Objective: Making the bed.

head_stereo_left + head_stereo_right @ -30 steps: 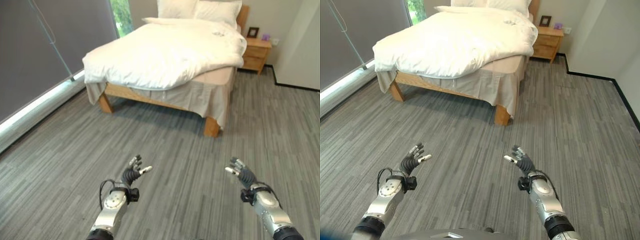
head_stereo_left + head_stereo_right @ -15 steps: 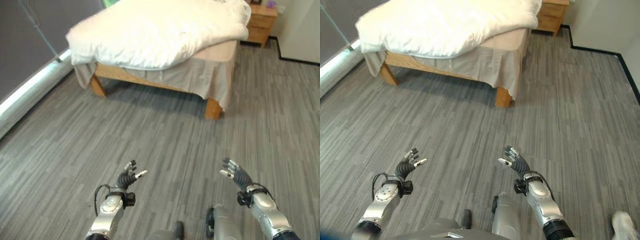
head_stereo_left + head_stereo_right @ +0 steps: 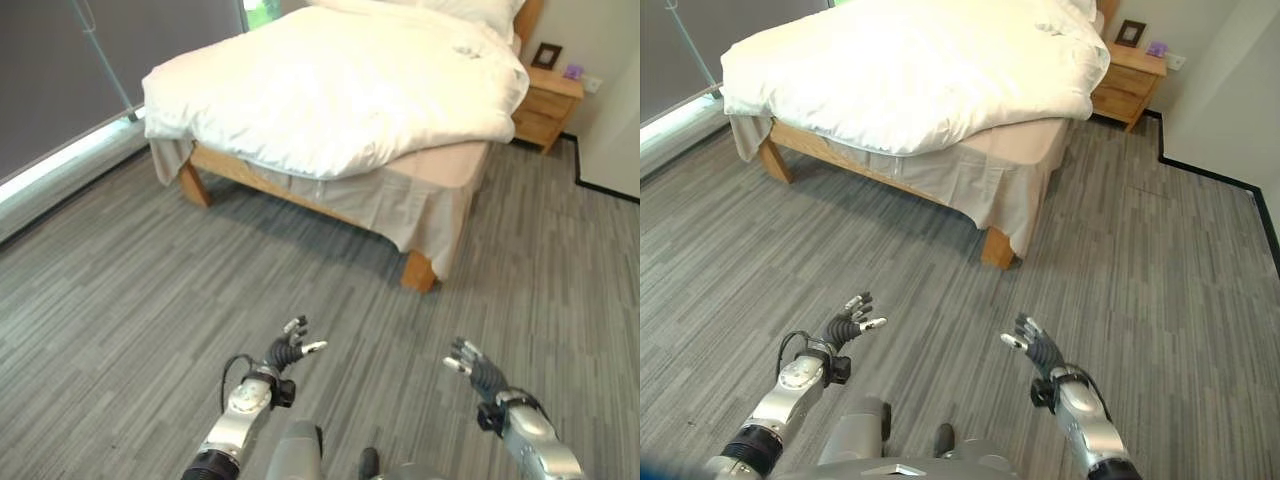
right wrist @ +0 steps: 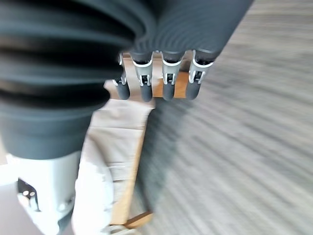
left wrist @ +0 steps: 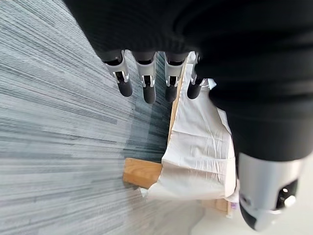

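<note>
Hovering over grey floor [image 3: 120, 300], left robot hand [image 3: 290, 352] and right robot hand [image 3: 470, 368] released, rumpled white duvet [image 3: 330, 90] ahead

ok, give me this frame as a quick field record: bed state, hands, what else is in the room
bed: wooden-framed bed across the grey plank floor, out of reach of both hands
cover: white rumpled duvet lying askew, near right corner pulled back, beige mattress bare there
skirt: beige bed skirt hanging below the duvet
left hand: open, fingers relaxed, holding nothing, over the floor
right hand: open, holding nothing, over the floor
beside bed: light wooden nightstand with a small dark picture frame on top
</note>
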Tool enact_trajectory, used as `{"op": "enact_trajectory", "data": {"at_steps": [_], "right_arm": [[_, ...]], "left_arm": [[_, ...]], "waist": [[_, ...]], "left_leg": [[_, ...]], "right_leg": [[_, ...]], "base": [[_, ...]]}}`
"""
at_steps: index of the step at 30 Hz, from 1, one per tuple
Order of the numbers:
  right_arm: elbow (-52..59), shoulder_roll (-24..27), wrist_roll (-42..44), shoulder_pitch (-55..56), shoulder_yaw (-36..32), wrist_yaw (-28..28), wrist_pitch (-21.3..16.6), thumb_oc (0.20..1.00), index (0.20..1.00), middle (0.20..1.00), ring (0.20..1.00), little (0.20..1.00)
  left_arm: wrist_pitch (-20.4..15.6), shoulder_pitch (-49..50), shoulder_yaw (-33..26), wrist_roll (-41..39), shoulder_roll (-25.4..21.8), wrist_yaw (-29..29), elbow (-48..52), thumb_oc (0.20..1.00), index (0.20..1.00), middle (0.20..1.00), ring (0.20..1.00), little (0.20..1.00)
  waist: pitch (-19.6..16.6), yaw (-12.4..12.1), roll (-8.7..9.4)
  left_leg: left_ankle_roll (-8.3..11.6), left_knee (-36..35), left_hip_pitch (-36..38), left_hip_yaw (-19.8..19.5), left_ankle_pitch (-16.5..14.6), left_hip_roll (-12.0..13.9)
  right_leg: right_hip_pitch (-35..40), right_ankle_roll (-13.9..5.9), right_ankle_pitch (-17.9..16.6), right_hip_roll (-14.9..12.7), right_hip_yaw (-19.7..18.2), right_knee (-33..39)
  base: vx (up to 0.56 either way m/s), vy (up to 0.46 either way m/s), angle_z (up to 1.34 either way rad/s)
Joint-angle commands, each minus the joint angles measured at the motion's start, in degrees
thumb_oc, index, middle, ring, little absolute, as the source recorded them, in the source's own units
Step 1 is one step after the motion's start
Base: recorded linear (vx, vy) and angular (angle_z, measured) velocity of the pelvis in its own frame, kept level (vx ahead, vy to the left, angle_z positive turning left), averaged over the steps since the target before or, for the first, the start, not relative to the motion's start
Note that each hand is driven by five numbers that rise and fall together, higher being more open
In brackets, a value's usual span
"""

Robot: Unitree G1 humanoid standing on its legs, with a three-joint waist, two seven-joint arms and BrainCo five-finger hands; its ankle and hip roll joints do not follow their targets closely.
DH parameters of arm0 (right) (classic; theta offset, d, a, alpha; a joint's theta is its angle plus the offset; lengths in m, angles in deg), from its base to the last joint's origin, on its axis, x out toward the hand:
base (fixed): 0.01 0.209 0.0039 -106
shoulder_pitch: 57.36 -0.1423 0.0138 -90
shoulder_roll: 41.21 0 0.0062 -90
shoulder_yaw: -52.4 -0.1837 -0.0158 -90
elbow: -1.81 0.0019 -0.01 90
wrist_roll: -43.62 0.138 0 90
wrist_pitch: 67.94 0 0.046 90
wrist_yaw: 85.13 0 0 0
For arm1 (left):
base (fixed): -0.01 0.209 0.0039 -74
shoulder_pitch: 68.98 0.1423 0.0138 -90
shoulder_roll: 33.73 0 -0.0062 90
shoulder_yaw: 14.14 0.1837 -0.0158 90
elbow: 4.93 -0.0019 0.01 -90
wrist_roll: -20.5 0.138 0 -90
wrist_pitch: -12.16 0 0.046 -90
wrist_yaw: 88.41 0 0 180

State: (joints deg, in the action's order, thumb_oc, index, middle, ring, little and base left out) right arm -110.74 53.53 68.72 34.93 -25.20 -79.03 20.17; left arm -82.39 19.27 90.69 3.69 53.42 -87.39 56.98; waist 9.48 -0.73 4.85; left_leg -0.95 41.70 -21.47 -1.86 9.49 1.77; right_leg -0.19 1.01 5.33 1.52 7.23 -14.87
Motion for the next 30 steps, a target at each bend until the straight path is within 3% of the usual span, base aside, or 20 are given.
{"op": "enact_trajectory", "data": {"at_steps": [1,3,6,8,9,10,11,12,13,14,15,18,19,20,24,26,27,28,29,30], "right_arm": [[3.90,2.67,-1.16,-2.00,-2.35,-0.83,-3.88,1.000,1.000,1.000,1.000,1.000],[2.99,2.42,-3.87,-4.85,-0.53,-0.40,-3.68,1.000,1.000,1.000,1.000,1.000],[3.81,1.58,-4.37,-5.95,-0.14,0.49,-3.17,1.000,1.000,1.000,1.000,1.000],[4.13,-0.17,-4.70,-6.13,1.20,1.29,-3.13,1.000,1.000,1.000,1.000,1.000],[2.47,-2.97,-4.24,-6.60,3.08,1.71,-3.23,1.000,1.000,1.000,1.000,1.000],[2.46,-2.97,-4.25,-6.61,3.08,1.70,-3.24,1.000,1.000,1.000,1.000,1.000],[2.20,-4.03,-2.79,-7.06,3.66,1.67,-2.76,1.000,1.000,1.000,1.000,1.000],[1.65,-5.37,0.02,-7.72,4.93,2.35,-2.76,1.000,1.000,1.000,1.000,1.000],[1.61,-5.38,0.04,-7.78,4.95,2.36,-2.79,1.000,1.000,1.000,1.000,1.000],[2.14,-5.28,-1.56,-7.98,5.81,2.23,-2.19,1.000,1.000,1.000,1.000,1.000],[2.30,-5.33,-1.48,-7.79,6.00,2.59,-2.11,1.000,1.000,1.000,1.000,1.000],[1.82,-4.94,-1.57,-7.42,5.48,2.88,-1.79,1.000,1.000,1.000,1.000,1.000],[2.14,-4.44,-1.87,-6.73,5.07,2.85,-1.69,1.000,1.000,1.000,1.000,1.000],[3.29,-3.28,-2.88,-5.38,4.10,2.49,-1.89,1.000,1.000,1.000,1.000,1.000],[4.44,-1.38,-3.25,-3.55,1.08,2.35,-1.70,1.000,1.000,1.000,1.000,1.000],[4.67,-0.51,-3.22,-3.84,0.11,2.13,-1.97,1.000,1.000,1.000,1.000,1.000],[5.55,1.14,-2.56,-4.79,-1.24,1.42,-2.95,1.000,1.000,1.000,1.000,1.000],[5.54,1.16,-2.56,-4.81,-1.22,1.42,-2.96,1.000,1.000,1.000,1.000,1.000],[7.45,3.87,-2.29,-5.92,-3.51,0.15,-3.61,1.000,1.000,1.000,1.000,1.000],[7.45,3.87,-2.29,-5.92,-3.50,0.15,-3.61,1.000,1.000,1.000,1.000,1.000]], "left_arm": [[-3.77,-2.49,-1.29,0.11,-1.31,0.94,2.38,1.000,1.000,1.000,1.000,1.000],[-3.72,-1.33,-2.23,0.10,-0.90,1.05,2.81,1.000,1.000,1.000,1.000,1.000],[-3.39,-0.12,-3.71,0.31,-1.52,1.07,3.82,1.000,1.000,1.000,1.000,1.000],[-3.74,1.67,-4.67,1.58,-1.64,0.86,4.25,1.000,1.000,1.000,1.000,1.000],[-3.03,2.14,-4.74,3.09,-1.71,0.64,4.16,1.000,1.000,1.000,1.000,1.000],[-3.02,2.13,-4.74,3.09,-1.71,0.64,4.16,1.000,1.000,1.000,1.000,1.000],[-2.79,1.69,-4.63,3.24,-2.06,0.24,5.00,1.000,1.000,1.000,1.000,1.000],[-3.21,1.08,-4.25,1.32,-2.19,0.25,5.49,1.000,1.000,1.000,1.000,1.000],[-3.23,1.06,-4.29,1.30,-2.21,0.26,5.47,1.000,1.000,1.000,1.000,1.000],[-3.22,0.45,-4.09,2.54,-3.18,0.32,5.65,1.000,1.000,1.000,1.000,1.000],[-3.24,-0.19,-4.15,4.88,-4.37,0.01,5.87,1.000,1.000,1.000,1.000,1.000],[-3.80,-0.89,-3.38,5.12,-5.01,0.32,6.41,1.000,1.000,1.000,1.000,1.000],[-3.94,-0.87,-2.99,4.16,-4.81,0.52,6.07,1.000,1.000,1.000,1.000,1.000],[-4.11,-1.74,-2.60,3.71,-4.32,0.71,4.93,1.000,1.000,1.000,1.000,1.000],[-4.45,-3.26,-1.11,7.25,-4.18,0.56,6.18,1.000,1.000,1.000,1.000,1.000],[-4.98,-2.64,-1.08,6.48,-3.73,0.67,6.26,1.000,1.000,1.000,1.000,1.000],[-5.24,-1.99,-1.79,4.15,-3.20,0.70,5.86,1.000,1.000,1.000,1.000,1.000],[-5.22,-1.98,-1.81,4.14,-3.20,0.70,5.88,1.000,1.000,1.000,1.000,1.000],[-4.71,-2.13,-2.13,2.07,-2.20,0.89,5.41,1.000,1.000,1.000,1.000,1.000],[-4.71,-2.13,-2.14,2.07,-2.19,0.89,5.41,1.000,1.000,1.000,1.000,1.000]], "waist": [[0.27,-5.62,-1.77],[-1.43,-8.46,-2.67],[-2.35,-9.24,-2.40],[-3.94,-10.61,-1.43],[-5.01,-13.30,1.20],[-5.17,-13.42,1.12],[-4.25,-13.26,0.85],[-2.51,-11.82,-1.32],[-2.31,-11.68,-1.07],[-1.27,-9.86,-2.71],[-1.16,-9.26,-3.12],[-1.40,-8.10,-3.66],[-0.95,-6.50,-3.39],[-1.21,-5.17,-2.06],[-1.74,-4.97,-1.04],[-2.50,-5.06,-0.63],[-2.68,-5.36,-0.35],[-2.67,-5.12,-0.37],[-1.57,-5.12,-0.04],[-1.58,-5.07,-0.04]], "left_leg": [[1.21,-36.93,6.03,5.99,1.66,-3.21],[2.31,-46.70,5.09,2.38,3.37,-5.28],[2.16,-46.70,6.95,2.91,4.90,-5.43],[0.90,-46.09,8.01,3.59,5.14,-5.01],[-1.63,-42.54,8.93,3.77,2.59,-6.46],[-1.61,-42.40,8.68,3.86,2.54,-6.28],[-2.59,-42.37,10.94,3.89,1.09,-6.05],[-3.69,-43.00,15.80,3.01,-0.77,-4.52],[-3.72,-42.99,15.91,2.98,-0.78,-4.83],[-4.37,-43.70,20.14,1.61,-2.31,-4.19],[-4.09,-44.36,22.24,0.92,-3.22,-3.77],[-3.32,-45.52,24.95,-1.38,-4.44,-3.52],[-2.80,-45.96,26.62,-3.34,-5.21,-4.01],[-1.77,-46.34,27.34,-5.92,-6.86,-4.44],[-0.68,-45.94,27.92,-10.72,-8.19,-3.39],[0.49,-46.14,28.25,-11.85,-8.54,-2.51],[2.30,-44.01,26.78,-13.23,-7.73,-1.66],[2.32,-43.85,26.68,-13.46,-7.81,-1.69],[4.07,-39.47,23.63,-13.15,-6.71,-1.09],[4.07,-39.42,23.58,-13.20,-6.73,-1.10]], "right_leg": [[8.65,-1.93,-8.15,-1.18,-6.43,18.72],[14.80,-1.84,-4.91,0.14,-8.35,19.79],[17.06,-2.18,-3.34,0.52,-9.57,19.10],[18.28,-3.07,-1.65,-1.26,-10.38,15.81],[15.07,-9.04,-12.49,-5.26,-9.58,-0.59],[14.82,-9.03,-12.59,-5.13,-9.75,-0.62],[11.00,-10.65,-19.01,-5.21,-9.84,-10.54],[2.94,-10.25,-21.82,-4.94,-8.64,-20.94],[2.91,-10.27,-21.44,-5.24,-8.57,-21.43],[-2.65,-7.93,-16.58,-7.13,-5.29,-23.42],[-4.51,-6.72,-13.68,-10.66,-2.55,-19.49],[-6.57,-6.23,-12.58,-12.40,-0.54,-11.32],[-5.65,-6.51,-12.39,-10.71,-2.03,-4.44],[-4.77,-7.72,-12.54,-8.91,-7.80,7.39],[-2.57,-9.27,-12.64,-8.02,-11.70,11.31],[-1.01,-8.38,-12.59,-7.68,-10.21,14.15],[1.10,-7.30,-12.48,-6.72,-8.85,16.53],[1.22,-7.29,-12.50,-6.75,-8.60,16.63],[2.66,-6.29,-12.08,-6.88,-5.65,17.38],[2.66,-6.29,-12.08,-6.89,-5.60,17.39]], "base": [[0.92,0.044,0.21],[0.81,0.028,0.18],[0.58,0.035,-0.56],[0.69,0.152,-0.54],[0.55,0.155,-0.60],[0.56,0.147,-0.82],[0.46,0.164,-1.35],[0.46,0.159,-0.96],[0.52,0.187,-0.37],[0.42,0.072,0.56],[0.42,0.074,0.49],[0.38,-0.065,0.66],[0.61,-0.260,0.80],[0.46,-0.224,0.86],[0.31,-0.237,1.32],[0.30,-0.337,0.86],[0.23,-0.303,0.56],[0.19,-0.380,0.40],[0.04,-0.163,0.32],[0.07,-0.315,0.56]]}}
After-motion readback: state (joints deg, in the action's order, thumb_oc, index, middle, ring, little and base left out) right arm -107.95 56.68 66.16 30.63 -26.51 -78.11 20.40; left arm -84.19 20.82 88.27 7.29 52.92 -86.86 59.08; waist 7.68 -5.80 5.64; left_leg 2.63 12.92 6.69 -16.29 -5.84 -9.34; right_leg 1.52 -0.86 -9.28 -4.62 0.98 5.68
